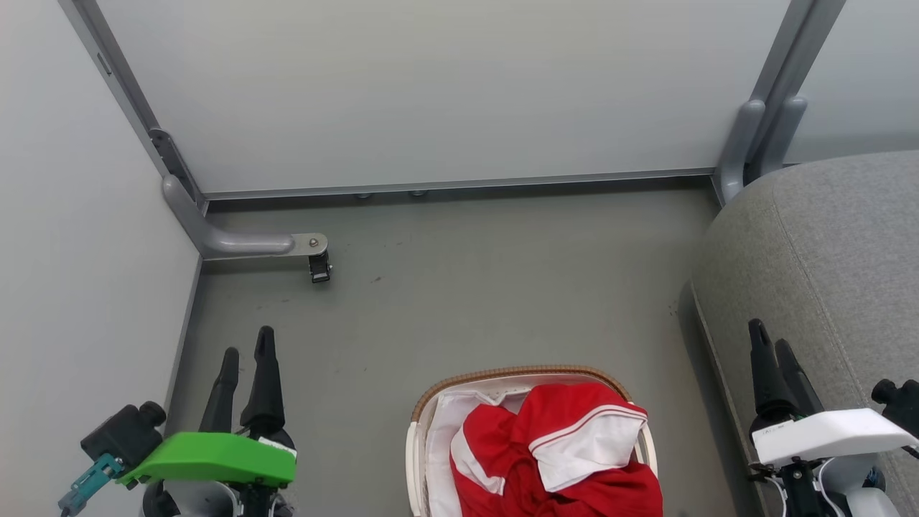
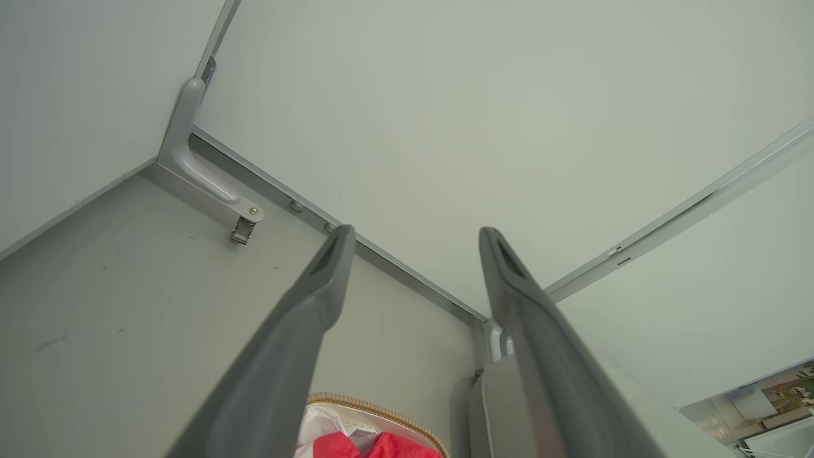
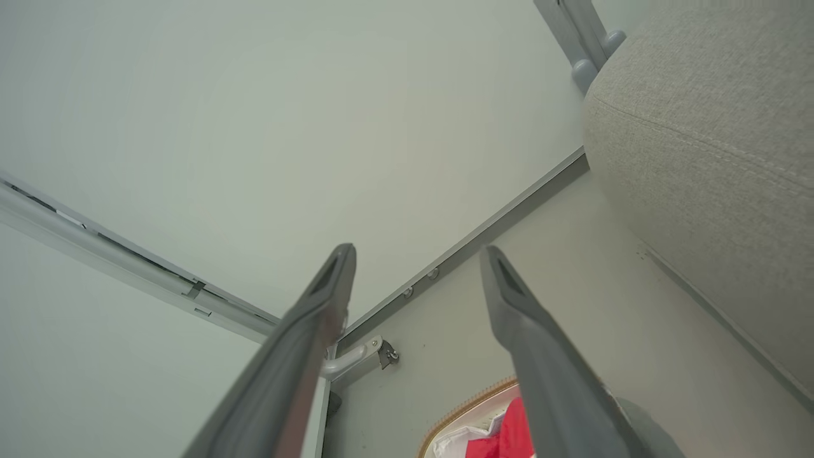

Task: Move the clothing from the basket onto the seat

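— Grey floor (image 1: 459, 287), pale wall panels (image 1: 459, 93) behind and to the left: report item positions.
— Oval white perforated plastic basket (image 1: 502, 375) with a brown woven rim stands on the floor, bottom centre of the head view. Red clothing (image 1: 553, 445) with white panels and thin white stripes lies heaped inside it, on a plain white liner sheet (image 1: 441, 431). Large rounded grey fabric seat (image 1: 826, 251) stands to the robot's right of the basket, apart from it.
— Gripper status?
— Left gripper (image 1: 248, 343): low left, above bare floor, fingers spread wide apart, nothing held. Right gripper (image 1: 768, 334): low right, seen against the seat's side, fingers likewise wide apart, nothing between them
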{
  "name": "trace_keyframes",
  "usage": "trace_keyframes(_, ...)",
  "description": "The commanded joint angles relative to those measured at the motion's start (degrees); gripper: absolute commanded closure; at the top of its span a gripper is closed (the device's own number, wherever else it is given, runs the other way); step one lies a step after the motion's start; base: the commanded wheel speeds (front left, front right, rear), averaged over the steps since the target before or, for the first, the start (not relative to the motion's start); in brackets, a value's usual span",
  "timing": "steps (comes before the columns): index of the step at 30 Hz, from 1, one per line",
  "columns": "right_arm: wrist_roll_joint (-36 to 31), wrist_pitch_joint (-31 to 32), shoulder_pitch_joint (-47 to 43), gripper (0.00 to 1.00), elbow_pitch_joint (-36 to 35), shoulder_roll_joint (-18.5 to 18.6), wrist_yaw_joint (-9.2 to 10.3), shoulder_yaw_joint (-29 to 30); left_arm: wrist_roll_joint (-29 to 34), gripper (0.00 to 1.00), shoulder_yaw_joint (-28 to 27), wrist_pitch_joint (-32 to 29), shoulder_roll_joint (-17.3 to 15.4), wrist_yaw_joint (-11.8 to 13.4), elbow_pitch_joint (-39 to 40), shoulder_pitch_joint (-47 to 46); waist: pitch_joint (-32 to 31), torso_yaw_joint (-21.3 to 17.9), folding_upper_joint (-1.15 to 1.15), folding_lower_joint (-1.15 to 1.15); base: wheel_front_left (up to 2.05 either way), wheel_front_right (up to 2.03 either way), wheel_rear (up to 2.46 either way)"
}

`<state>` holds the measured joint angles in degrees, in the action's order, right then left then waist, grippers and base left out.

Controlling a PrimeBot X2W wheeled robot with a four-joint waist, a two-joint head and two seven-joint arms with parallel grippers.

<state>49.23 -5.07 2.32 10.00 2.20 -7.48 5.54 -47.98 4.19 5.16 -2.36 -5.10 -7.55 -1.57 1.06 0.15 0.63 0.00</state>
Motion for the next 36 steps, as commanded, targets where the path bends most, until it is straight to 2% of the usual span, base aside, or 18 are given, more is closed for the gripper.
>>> trace_keyframes(1, -2.2, -0.6, 0.1, 0.0, -0.6, 0.4, -0.02, 0.3, 2.4, 0.0, 0.4, 0.6, -0.4, 0.2, 0.4, 0.3, 0.0, 0.0, -0.26, 0.0, 0.0, 0.0, 0.0)
trace_keyframes(15, -14.0, -2.9, -0.7, 0.0, -0.1, 0.5, -0.02, -0.2, 11.9, 0.0, 1.7, 2.9, -0.5, 1.4, -0.7, 1.3, -0.1, 0.2, -0.33, 0.0, 0.0, 0.0, 0.0)
trace_keyframes(36, -24.6, -5.9, -1.7, 0.0, -0.1, 0.7, -0.02, -1.0, 22.5, 0.0, 2.8, 5.8, -0.6, 1.9, -1.9, 3.2, 0.0, 0.4, -0.43, 0.0, 0.0, 0.0, 0.0)
